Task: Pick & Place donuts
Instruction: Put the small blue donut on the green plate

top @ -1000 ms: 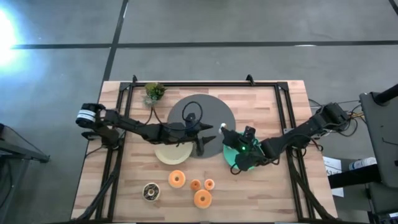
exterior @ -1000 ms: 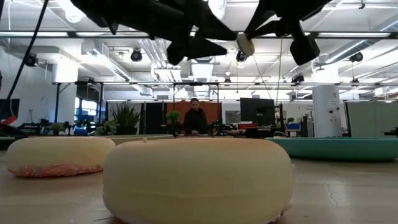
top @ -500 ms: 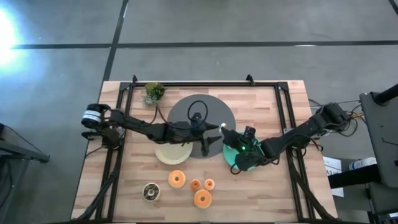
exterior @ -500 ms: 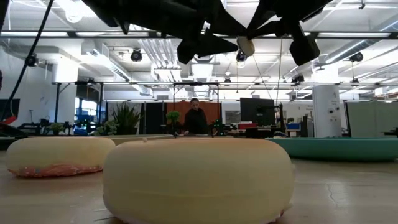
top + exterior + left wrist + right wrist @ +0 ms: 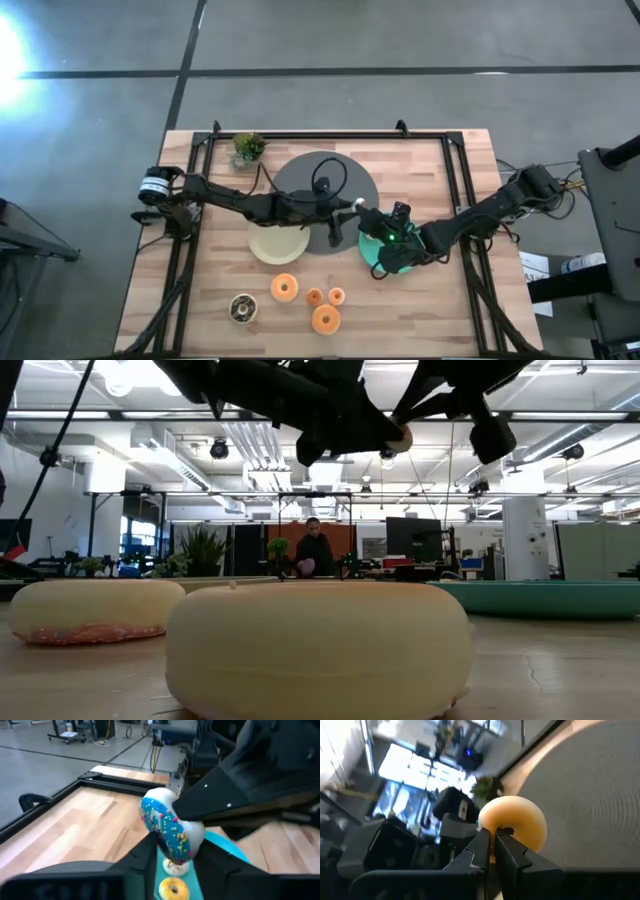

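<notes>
My right gripper [image 5: 364, 213] is shut on a donut [image 5: 170, 832], cream on one face and blue-frosted with sprinkles on the other. It holds it up between the dark grey disc [image 5: 300, 185] and the teal plate [image 5: 392, 262]. My left gripper [image 5: 175, 862] is open, with a finger on each side of that donut. Two small donuts [image 5: 173, 887] lie on the teal plate below. Several more donuts [image 5: 284, 288] lie on the table near its front edge, one of them chocolate-brown [image 5: 241, 307]. My right gripper pinches the donut's rim [image 5: 496, 827] between its two fingers. The donut is lifted clear of the table and stands on edge, its frosted face [image 5: 167, 827] toward my left gripper. My left gripper's fingers [image 5: 148, 854] flank the same donut; whether they touch it I cannot tell.
A cream plate [image 5: 278, 245] lies beside the grey disc, under my left arm. A small potted plant [image 5: 247, 148] stands at the far left. A black frame [image 5: 460, 180] runs along the table's sides. A person [image 5: 314, 550] sits in the room beyond.
My left gripper has gone toward the table's right edge, up to the donut in my right gripper, and its fingers now stand on either side of it.
</notes>
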`<state>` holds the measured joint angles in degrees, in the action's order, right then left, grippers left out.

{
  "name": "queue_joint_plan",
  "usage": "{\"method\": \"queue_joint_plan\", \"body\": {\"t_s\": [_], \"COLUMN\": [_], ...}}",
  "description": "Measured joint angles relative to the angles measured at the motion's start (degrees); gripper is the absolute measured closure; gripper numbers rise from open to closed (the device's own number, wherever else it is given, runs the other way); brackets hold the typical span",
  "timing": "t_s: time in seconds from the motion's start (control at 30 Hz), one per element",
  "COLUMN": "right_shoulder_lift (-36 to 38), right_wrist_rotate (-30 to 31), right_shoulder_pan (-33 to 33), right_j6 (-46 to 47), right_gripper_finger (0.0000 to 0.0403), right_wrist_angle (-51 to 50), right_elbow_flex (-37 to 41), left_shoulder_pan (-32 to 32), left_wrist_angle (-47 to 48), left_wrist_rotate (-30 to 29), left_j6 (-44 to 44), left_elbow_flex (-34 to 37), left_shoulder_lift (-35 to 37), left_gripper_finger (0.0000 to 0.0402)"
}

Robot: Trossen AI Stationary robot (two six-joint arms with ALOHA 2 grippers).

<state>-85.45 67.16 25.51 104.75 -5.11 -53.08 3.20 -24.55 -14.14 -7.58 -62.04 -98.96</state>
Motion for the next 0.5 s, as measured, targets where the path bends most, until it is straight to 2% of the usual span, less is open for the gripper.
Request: {"method": "queue_joint_plan", "body": {"t_s": [0.17, 0.33, 0.4, 0.5], "right_shoulder_lift": [2.6, 8.2, 11.1, 14.4], "right_wrist_rotate": [-9.1, -14.9, -20.9, -29.6], "right_shoulder_pan": [2.3, 5.5, 6.4, 6.6], "right_j6": [-0.8, 4.1, 1.5, -7.8], "right_gripper_finger": [0.0366, 0.0299, 0.0271, 0.024], "right_wrist_angle": [-7.2, -25.9, -31.0, -32.0], "right_elbow_flex": [0.0, 0.0, 0.0, -0.1], "left_shoulder_pan": [-0.1, 0.0, 0.5, 1.8], "left_wrist_angle": [4.8, 8.1, 8.3, 8.6], "left_wrist_rotate": [-1.1, -1.0, 0.4, 1.9], "left_j6": [1.2, 2.2, 4.3, 10.0], "left_elbow_flex": [0.1, 0.3, 0.3, 0.2], "left_shoulder_lift": [0.0, -0.1, -0.4, -1.5], "left_gripper_finger": [0.0389, 0.0397, 0.0397, 0.0398]}}
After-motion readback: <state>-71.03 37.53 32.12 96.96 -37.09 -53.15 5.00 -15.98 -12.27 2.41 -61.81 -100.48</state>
